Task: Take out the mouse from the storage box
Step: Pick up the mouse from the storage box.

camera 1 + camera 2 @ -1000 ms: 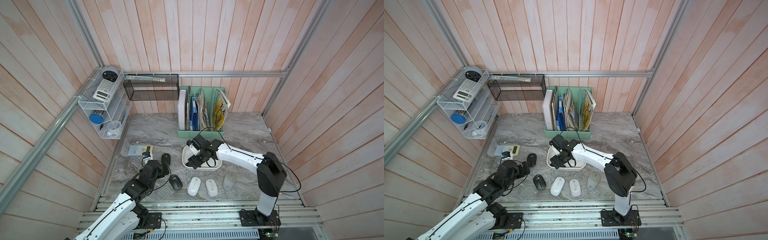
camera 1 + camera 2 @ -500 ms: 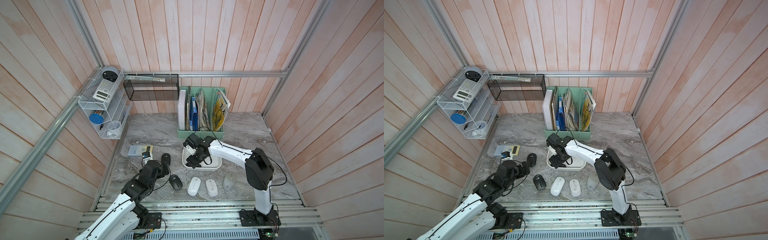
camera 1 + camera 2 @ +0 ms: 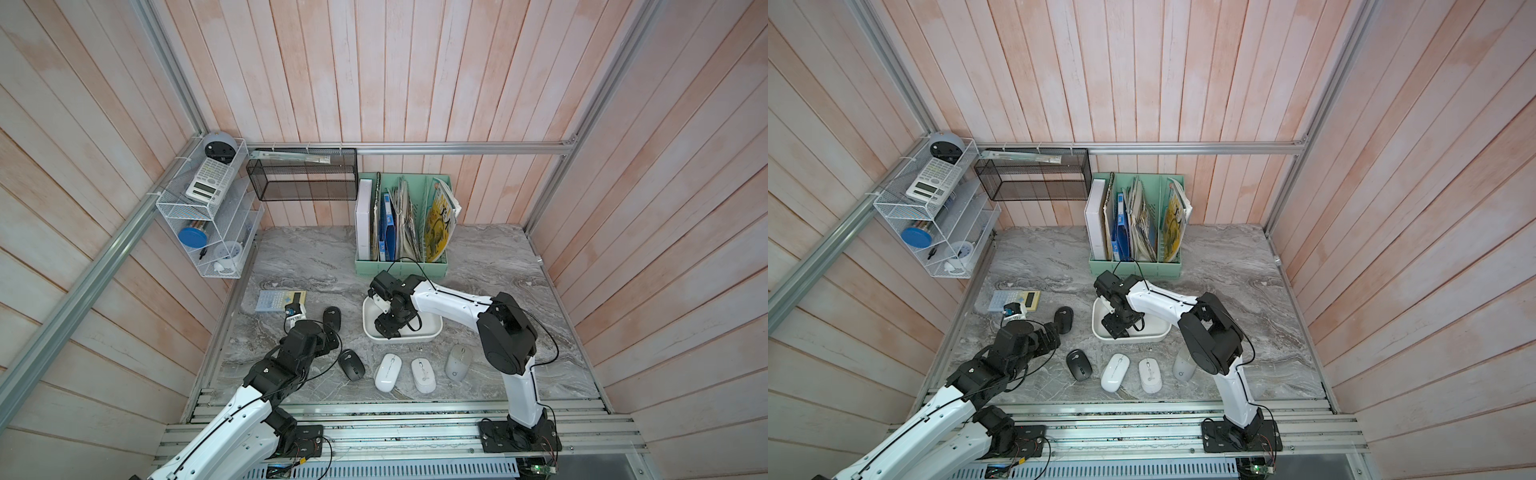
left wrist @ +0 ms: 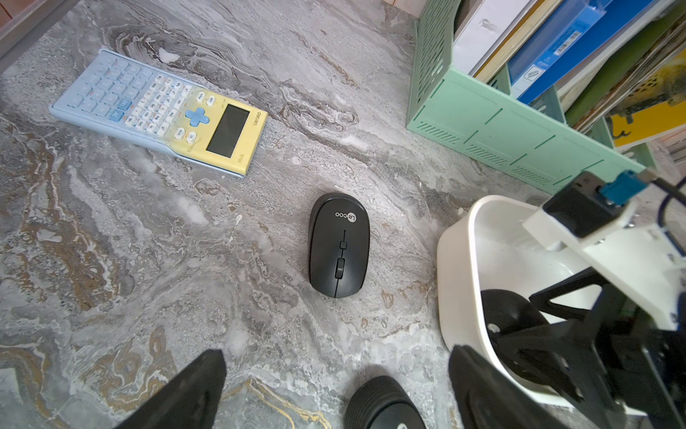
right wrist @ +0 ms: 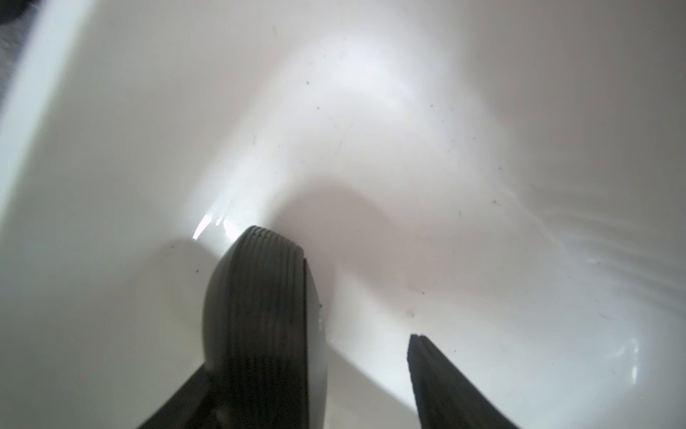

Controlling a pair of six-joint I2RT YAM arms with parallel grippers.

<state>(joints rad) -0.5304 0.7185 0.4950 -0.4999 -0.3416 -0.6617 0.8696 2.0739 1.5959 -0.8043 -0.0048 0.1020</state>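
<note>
Moved: over the last second the right arm's elbow has swung in toward the storage box (image 3: 419, 339), and the right gripper (image 3: 388, 327) has sunk into the box corner nearest the left arm.
Mouse: the black mouse (image 5: 260, 319) is inside the storage box, tipped on its edge on the white floor of that corner.
Right fingers: spread; one is right against the mouse, and the other finger (image 5: 445, 390) stands clear of it with bare box floor between.
Left arm: unmoved; the left gripper (image 4: 336, 354) hangs beside the box with its jaws wide apart, holding nothing.
Beside box: a Lecoo mouse (image 4: 338, 245) and a second black mouse (image 3: 351, 365) lie on the left-arm side.
Base side of box: a white mouse (image 3: 387, 372), another white one (image 3: 423, 375) and a grey mouse (image 3: 458, 362).
Far side of box: a mint-green file holder (image 3: 401, 266), near the rim.
</note>
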